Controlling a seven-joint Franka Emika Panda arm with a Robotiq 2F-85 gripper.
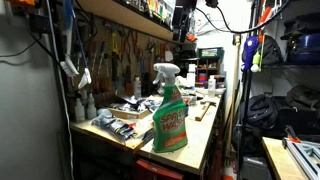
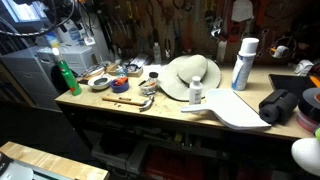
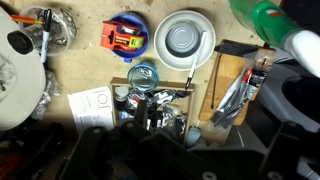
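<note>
Wrist view: the end effector (image 3: pixel 155 140) is a dark blur above the bench (image 3: pixel 88 60), its opening unreadable. Beneath it a blue-capped jar (image 3: pixel 143 75) stands upright, long axis vertical, cap toward the camera.

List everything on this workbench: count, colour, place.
workbench: one, wooden, below a tool wall.
spray bottle: one, green, at one end of the bench.
hat: one, white, mid-bench.
spray can: one, white, upright near the hat.
bowl: one, grey, beside the orange-and-blue tool.
jar: one, bluish, nearest the gripper.
hanging tools: several, too small to count.
gripper: one, dark, above the bench; jaws unclear.
</note>
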